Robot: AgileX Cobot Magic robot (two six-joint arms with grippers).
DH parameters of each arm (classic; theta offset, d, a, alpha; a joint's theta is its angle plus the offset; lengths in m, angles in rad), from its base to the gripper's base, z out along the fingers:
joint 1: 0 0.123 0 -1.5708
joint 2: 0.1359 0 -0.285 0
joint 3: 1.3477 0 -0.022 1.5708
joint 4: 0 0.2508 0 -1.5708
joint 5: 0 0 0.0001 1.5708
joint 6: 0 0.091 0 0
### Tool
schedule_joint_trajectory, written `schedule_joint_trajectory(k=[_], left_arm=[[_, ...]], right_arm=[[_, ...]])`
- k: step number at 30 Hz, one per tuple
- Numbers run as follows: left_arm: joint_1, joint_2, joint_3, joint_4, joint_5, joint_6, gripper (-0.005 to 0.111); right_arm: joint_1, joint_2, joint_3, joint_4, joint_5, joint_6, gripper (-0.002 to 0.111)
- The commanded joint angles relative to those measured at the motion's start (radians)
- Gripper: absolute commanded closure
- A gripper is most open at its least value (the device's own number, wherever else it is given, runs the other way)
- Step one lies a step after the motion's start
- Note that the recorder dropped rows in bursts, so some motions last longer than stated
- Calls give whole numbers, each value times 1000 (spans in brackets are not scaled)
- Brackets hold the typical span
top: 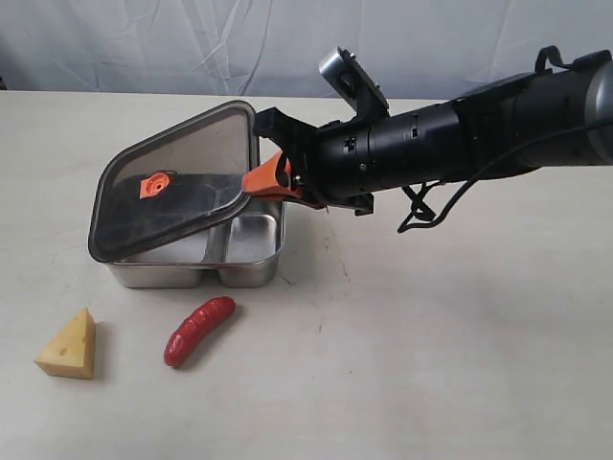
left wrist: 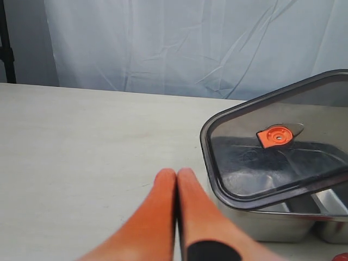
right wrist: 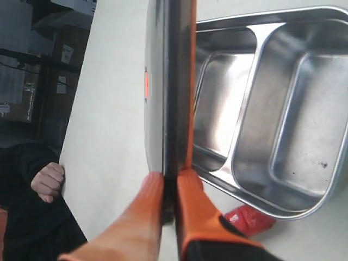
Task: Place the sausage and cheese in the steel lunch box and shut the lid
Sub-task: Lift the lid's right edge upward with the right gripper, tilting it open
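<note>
The steel lunch box (top: pixel 251 251) stands on the table with both compartments empty (right wrist: pixel 304 136). Above it the dark lid (top: pixel 177 187) with its orange valve tab (top: pixel 156 184) is tilted up, its far-right edge pinched by my right gripper (top: pixel 273 175). In the right wrist view the lid (right wrist: pixel 173 87) runs edge-on between the orange fingers (right wrist: pixel 187 196), which are shut on it. The red sausage (top: pixel 198 330) lies on the table in front of the box. The yellow cheese wedge (top: pixel 69 346) sits at the front left. My left gripper (left wrist: pixel 177 175) is shut and empty, left of the box (left wrist: pixel 272 228).
A pale cloth backdrop (top: pixel 192 43) hangs behind the table. A person's hand (right wrist: pixel 48 182) rests beside the table edge in the right wrist view. Bare tabletop (top: pixel 431 355) stretches to the right and front of the box.
</note>
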Motion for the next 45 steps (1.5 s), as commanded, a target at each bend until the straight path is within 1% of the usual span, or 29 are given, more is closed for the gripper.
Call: schedule_joint_trajectory(k=[1, 4, 8, 15, 22, 26, 30, 32, 34, 38, 40, 45], left_arm=[[-6, -5, 5, -10, -14, -1, 107], [-6, -5, 5, -10, -14, -1, 107], [-6, -5, 5, -10, -14, -1, 107], [-6, -5, 5, -10, -14, -1, 107], [-6, -5, 5, -10, -14, -1, 107], [-6, -5, 5, -10, -14, -1, 107], [-6, -5, 5, -10, -14, -1, 107], [-6, -5, 5, -10, -14, -1, 107], [-6, -5, 5, -10, -14, -1, 107], [-6, -5, 5, -10, -14, -1, 107], [-6, -5, 5, -10, -14, -1, 107], [-6, -5, 5, -10, -14, -1, 107]], right_arm=[[-14, -21, 2, -48, -53, -13, 109], [-14, -10, 2, -60, -53, -3, 109], [-14, -20, 2, 2, -54, -73, 109], [-14, -21, 2, 68, 44, -96, 109], [-14, -21, 2, 115, 83, -124, 109], [-14, -21, 2, 109, 66, -124, 109], [-14, -21, 2, 36, -7, -122, 109], [-14, -21, 2, 21, -13, -114, 109], [-14, -21, 2, 37, 3, -117, 109], [-14, -21, 2, 143, 84, -197, 109], [-14, -21, 2, 144, 128, -238, 109], [-14, -21, 0, 144, 134, -246, 109]])
